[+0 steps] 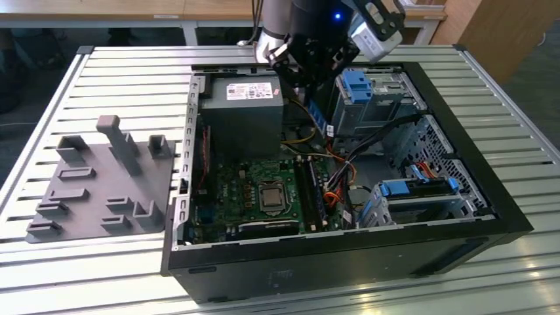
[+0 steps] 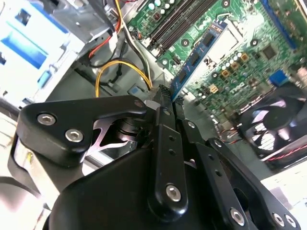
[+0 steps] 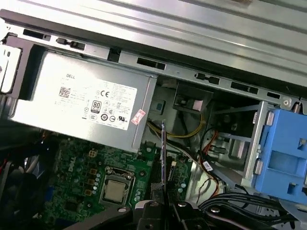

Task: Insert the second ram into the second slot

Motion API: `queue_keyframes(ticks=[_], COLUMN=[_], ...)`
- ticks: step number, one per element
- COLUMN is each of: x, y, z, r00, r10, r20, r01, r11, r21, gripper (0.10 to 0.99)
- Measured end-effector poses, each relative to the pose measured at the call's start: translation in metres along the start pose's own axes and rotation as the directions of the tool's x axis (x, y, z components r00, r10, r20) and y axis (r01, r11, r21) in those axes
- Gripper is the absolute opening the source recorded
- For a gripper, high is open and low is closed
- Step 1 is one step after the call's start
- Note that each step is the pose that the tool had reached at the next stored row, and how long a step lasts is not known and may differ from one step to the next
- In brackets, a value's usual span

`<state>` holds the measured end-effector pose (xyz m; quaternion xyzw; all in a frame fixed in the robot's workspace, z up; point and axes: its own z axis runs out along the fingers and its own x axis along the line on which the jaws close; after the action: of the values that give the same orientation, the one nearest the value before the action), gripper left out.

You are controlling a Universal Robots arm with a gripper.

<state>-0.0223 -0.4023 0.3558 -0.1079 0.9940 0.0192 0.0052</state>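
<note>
gripper (image 2: 169, 96): fingers pinched tight on one end of the second ram (image 2: 199, 55), rest of the stick pokes out past the tips
ram location: up in the air inside the open pc case (image 1: 306, 272), over the mobo (image 1: 245, 190), between the psu (image 1: 240, 115) and the upper drive bay, not seated in anything yet
slots: long dark ram slots (image 1: 311, 190) sit just beside the cpu socket (image 1: 271, 195), well below the stick
risk 1: imo if the stick comes down off-line w/ the slot, its edge hits the slot wall or the board
risk 2: held by one end only, so it could pivot in the pinch under pressure
risk 3: yellow wires (image 2: 120, 64) run close by, could snag
counts: 1 arm, 1 gripper, 1 ram stick in hand, 1 psu, 1 cpu socket, 2 bright-blue bay clips (image 1: 359, 82)
slot count: cant tell for sure, at least 2
</note>
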Motion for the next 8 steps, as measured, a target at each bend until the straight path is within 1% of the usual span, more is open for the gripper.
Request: queue_keyframes(ticks=[2,4,8], x=[0.0,0.0,0.0001], y=[0.0,-0.0001,-0.0004], z=[0.001,0.002,0.0038], r00=[0.9994,0.9974,0.9908], r10=[0.036,0.072,0.135], r20=[0.0013,0.0027,0.0051], r01=[-0.036,-0.072,-0.135], r11=[0.9994,0.9974,0.9908], r21=[0.001,0.001,0.002], gripper=[0.141,0.141,0.141])
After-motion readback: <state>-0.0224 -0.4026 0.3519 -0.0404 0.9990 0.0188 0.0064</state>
